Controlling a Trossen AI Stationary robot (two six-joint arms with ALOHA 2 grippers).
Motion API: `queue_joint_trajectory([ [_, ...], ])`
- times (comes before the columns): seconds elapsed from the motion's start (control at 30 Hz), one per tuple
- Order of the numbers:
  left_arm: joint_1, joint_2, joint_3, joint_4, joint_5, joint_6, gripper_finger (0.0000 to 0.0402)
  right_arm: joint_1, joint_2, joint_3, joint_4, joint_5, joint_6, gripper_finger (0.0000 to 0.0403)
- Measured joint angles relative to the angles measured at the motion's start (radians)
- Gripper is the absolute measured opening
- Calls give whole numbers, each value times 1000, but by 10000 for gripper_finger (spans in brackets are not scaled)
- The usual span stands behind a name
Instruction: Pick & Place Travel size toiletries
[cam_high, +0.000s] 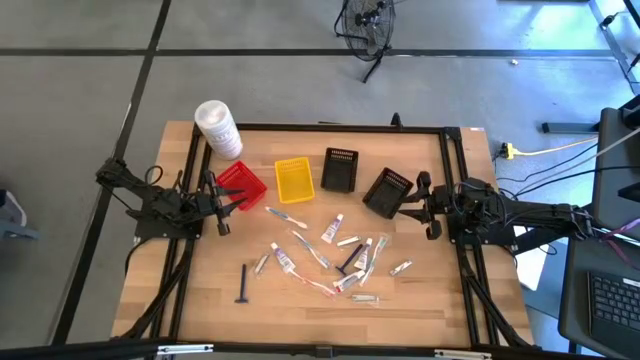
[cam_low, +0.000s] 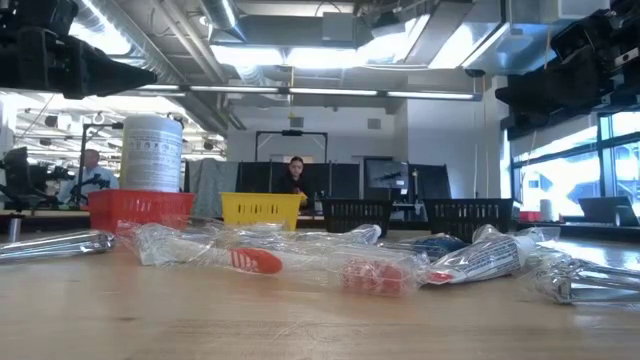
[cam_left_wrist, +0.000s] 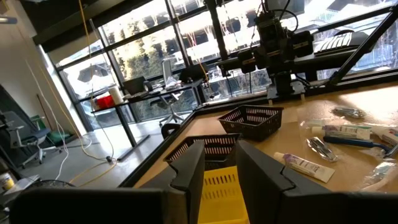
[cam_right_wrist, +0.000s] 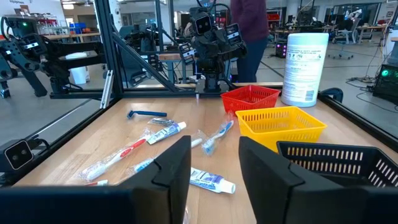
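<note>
Red basket (cam_high: 241, 184), yellow basket (cam_high: 294, 179), two black baskets (cam_high: 340, 169), white tub (cam_high: 217, 128), pale wooden table (cam_high: 420, 300)

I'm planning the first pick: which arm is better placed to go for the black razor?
Probably the left. The black razor lies on the left gripper's side of the table, while the right gripper, also open, would have to cross the scattered toiletries.

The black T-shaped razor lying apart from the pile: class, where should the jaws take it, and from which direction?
Grip the black razor across its straight handle, about midway, coming straight down from above. It lies flat on the table, with bare wood along both sides of the handle. The crossbar head is a wider, more awkward grip. The left gripper looks nearer.
</note>
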Motion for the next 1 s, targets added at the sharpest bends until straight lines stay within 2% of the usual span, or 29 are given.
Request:
queue_joint_trajectory([
  [1.0,0,0,0,0,0,0,88,0,0,0,0,0,0,102],
])
